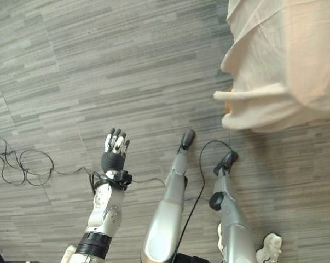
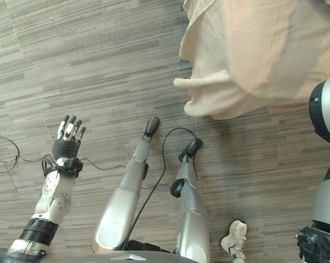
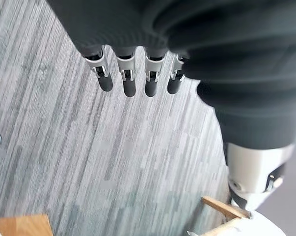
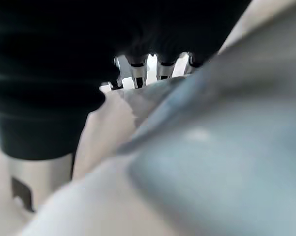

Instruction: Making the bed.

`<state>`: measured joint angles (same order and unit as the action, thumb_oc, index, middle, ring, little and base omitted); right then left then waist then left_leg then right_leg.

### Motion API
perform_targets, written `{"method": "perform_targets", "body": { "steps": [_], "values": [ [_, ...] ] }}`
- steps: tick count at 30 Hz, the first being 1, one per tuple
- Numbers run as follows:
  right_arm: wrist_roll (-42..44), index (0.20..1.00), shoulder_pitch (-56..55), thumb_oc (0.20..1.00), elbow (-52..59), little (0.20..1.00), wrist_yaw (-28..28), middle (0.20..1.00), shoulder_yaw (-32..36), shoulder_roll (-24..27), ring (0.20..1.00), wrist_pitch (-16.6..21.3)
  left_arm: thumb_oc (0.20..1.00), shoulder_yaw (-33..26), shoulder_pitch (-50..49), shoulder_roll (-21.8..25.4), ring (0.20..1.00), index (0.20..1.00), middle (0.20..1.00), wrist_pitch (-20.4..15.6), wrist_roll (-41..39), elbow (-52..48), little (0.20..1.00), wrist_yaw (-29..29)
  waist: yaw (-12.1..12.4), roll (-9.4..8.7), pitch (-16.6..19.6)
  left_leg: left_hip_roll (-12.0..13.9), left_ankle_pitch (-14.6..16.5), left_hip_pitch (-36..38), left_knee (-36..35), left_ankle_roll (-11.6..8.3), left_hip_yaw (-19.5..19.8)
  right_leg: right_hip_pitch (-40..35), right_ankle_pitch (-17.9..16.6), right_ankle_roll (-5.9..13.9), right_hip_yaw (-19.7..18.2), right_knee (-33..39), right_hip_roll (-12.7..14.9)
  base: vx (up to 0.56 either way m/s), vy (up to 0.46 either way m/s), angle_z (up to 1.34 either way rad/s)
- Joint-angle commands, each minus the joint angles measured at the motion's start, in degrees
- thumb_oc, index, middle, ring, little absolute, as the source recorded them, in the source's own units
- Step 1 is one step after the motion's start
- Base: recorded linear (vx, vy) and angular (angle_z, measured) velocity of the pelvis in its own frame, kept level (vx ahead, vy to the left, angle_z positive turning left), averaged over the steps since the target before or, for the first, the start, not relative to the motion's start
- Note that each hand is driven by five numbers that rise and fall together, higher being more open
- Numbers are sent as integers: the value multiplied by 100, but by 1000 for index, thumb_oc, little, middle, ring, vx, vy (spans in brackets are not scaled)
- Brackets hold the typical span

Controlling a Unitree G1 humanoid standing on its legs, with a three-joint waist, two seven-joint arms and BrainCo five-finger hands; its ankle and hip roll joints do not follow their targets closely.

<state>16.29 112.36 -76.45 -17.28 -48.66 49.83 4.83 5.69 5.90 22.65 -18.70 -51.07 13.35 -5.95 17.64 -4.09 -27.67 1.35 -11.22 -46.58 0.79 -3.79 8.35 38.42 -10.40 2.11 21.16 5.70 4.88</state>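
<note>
A pale cream bedsheet is being seen hanging in loose folds at the far right of the scene, its lower edge bunched and drooping over the grey striped carpet. A rolled fold of the cloth is jutting out toward the left from that lower edge. A small piece of light wood is being glimpsed just beside the sheet's edge, where cloth and floor are meeting.

In the right wrist view, the right hand is being shown pressed in against pale cloth, with the dark ribbed cover above and the silver fingers running down into the fabric; the fingertips are being hidden by the folds, so whether they are curled on the sheet cannot be told.

The left hand is being held up over bare carpet, well apart from the sheet, at the near left of the floor. Its fingers are being kept straight and relaxed, with nothing grasped, and only carpet is lying past them.

A thin black wire is being seen looping on the carpet at the far left edge.
</note>
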Motion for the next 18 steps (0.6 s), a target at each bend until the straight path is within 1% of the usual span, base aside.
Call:
{"method": "perform_targets", "body": {
  "steps": [1, 3, 4, 5, 6, 7, 8, 9, 10, 11, 12, 13, 14, 15, 16, 18],
  "values": [
    [585, 1000, 320, 1000, 82, 1000, -44, 1000, -603, 500, 1000, 214, 1000, -110, -123, 257, 1000, 1000, 1000, -293, 4, -308, 1000, -91, 46, -118, -25, 243, 92, 322, -324, -335, -219, -462, 174, 803, -433, -105, 461, 0, 0, 0],
    [914, 1000, 278, 1000, 4, 1000, -44, 1000, -433, 602, 1000, 251, 1000, -35, -90, 214, 1000, 1000, 1000, -262, 41, -329, 1000, -99, -19, -86, -93, 257, 52, 182, -307, -331, -218, -302, 149, 789, -449, -115, 446, -36, 10, 0],
    [1066, 1000, 159, 1000, -70, 1000, -46, 1000, -293, 666, 1000, 256, 1000, -3, -102, 205, 1000, 1000, 1000, -252, 86, -355, 1000, -111, -50, -73, -145, 248, -39, 87, -237, -295, -244, -199, 69, 751, -423, -172, 471, 0, 0, 0],
    [1035, 1000, 52, 1000, -203, 1000, -56, 1000, -237, 681, 1000, 201, 1000, -6, -111, 219, 1000, 1000, 1000, -234, 94, -330, 1000, -123, -96, -90, -100, 291, 113, 147, -259, -322, -221, -231, 191, 783, -492, -163, 431, 0, 0, 0],
    [996, 1000, 3, 1000, -242, 1000, -49, 1000, -224, 683, 1000, 175, 1000, -22, -116, 220, 1000, 1000, 1000, -234, 91, -330, 1000, -131, -112, -84, -99, 293, 125, 155, -253, -316, -238, -221, 190, 780, -497, -170, 433, 0, 0, 0],
    [996, 1000, -1, 1000, -244, 1000, -52, 1000, -218, 684, 1000, 176, 1000, -21, -119, 224, 1000, 1000, 1000, -236, 92, -335, 1000, -129, -105, -74, -151, 263, -14, 84, -203, -282, -272, -163, 77, 740, -445, -202, 467, 0, 0, 0],
    [919, 1000, -86, 1000, -266, 1000, -48, 1000, -203, 676, 1000, 145, 1000, -57, -136, 215, 1000, 1000, 1000, -235, 81, -331, 1000, -140, -151, -76, -98, 295, 151, 176, -224, -304, -254, -230, 195, 774, -517, -185, 433, -2, 8, -3],
    [918, 1000, -108, 1000, -263, 1000, -59, 1000, -180, 687, 1000, 139, 1000, -75, -142, 221, 1000, 1000, 1000, -244, 75, -316, 1000, -153, -163, -72, -94, 295, 161, 184, -213, -303, -258, -231, 197, 774, -529, -186, 431, 73, -18, -4],
    [890, 915, -102, 915, -262, 915, -45, 915, -201, 692, 915, 129, 1000, -90, -148, 228, 1000, 1000, 1000, -245, 68, -315, 1000, -170, -171, -71, -92, 299, 176, 184, -191, -301, -266, -231, 195, 774, -536, -187, 434, -77, 28, -3],
    [833, 200, -99, 200, -283, 200, -30, 200, -241, 707, 200, 118, 1000, -97, -160, 242, 1000, 1000, 1000, -246, 78, -341, 1000, -175, -174, -62, -139, 266, 45, 116, -130, -266, -304, -163, 80, 733, -492, -220, 471, 0, 0, 0],
    [825, 200, -95, 200, -281, 200, -26, 200, -257, 722, 200, 120, 1000, -102, -165, 232, 1000, 1000, 1000, -241, 73, -337, 1000, -181, -186, -72, -81, 299, 195, 187, -164, -300, -278, -222, 196, 776, -542, -193, 442, -80, 24, -1],
    [814, 200, -111, 200, -274, 200, -15, 200, -267, 741, 200, 122, 1000, -97, -164, 223, 1000, 1000, 1000, -245, 72, -357, 1000, -179, -192, -68, -129, 271, 54, 125, -120, -266, -320, -171, 76, 739, -498, -217, 479, 0, 0, 0],
    [755, 200, -136, 200, -283, 200, -1, 200, -292, 754, 200, 117, 1000, -86, -163, 217, 1000, 1000, 1000, -241, 80, -353, 1000, -171, -207, -68, -127, 275, 52, 131, -124, -268, -325, -181, 77, 741, -503, -211, 479, 0, 0, 0],
    [753, 200, -135, 200, -281, 200, 2, 200, -297, 752, 200, 115, 1000, -87, -162, 214, 1000, 1000, 1000, -240, 80, -348, 1000, -173, -210, -77, -75, 306, 194, 204, -172, -303, -291, -242, 191, 781, -552, -178, 444, -4, 4, -3],
    [720, 200, -246, 200, -270, 200, 0, 200, -238, 796, 200, 137, 1000, -64, -165, 187, 1000, 1000, 1000, -242, 70, -363, 1000, -158, -233, -77, -113, 271, 44, 155, -141, -265, -329, -198, 67, 744, -498, -198, 482, 0, 3, -4],
    [580, 200, -457, 200, -197, 200, 67, 200, -224, 812, 200, 159, 1000, -56, -156, 177, 1000, 1000, 1000, -236, 78, -334, 1000, -144, -262, -92, -124, 278, 40, 194, -155, -268, -332, -216, 64, 748, -509, -191, 478, -41, 16, -2]
  ]
}}
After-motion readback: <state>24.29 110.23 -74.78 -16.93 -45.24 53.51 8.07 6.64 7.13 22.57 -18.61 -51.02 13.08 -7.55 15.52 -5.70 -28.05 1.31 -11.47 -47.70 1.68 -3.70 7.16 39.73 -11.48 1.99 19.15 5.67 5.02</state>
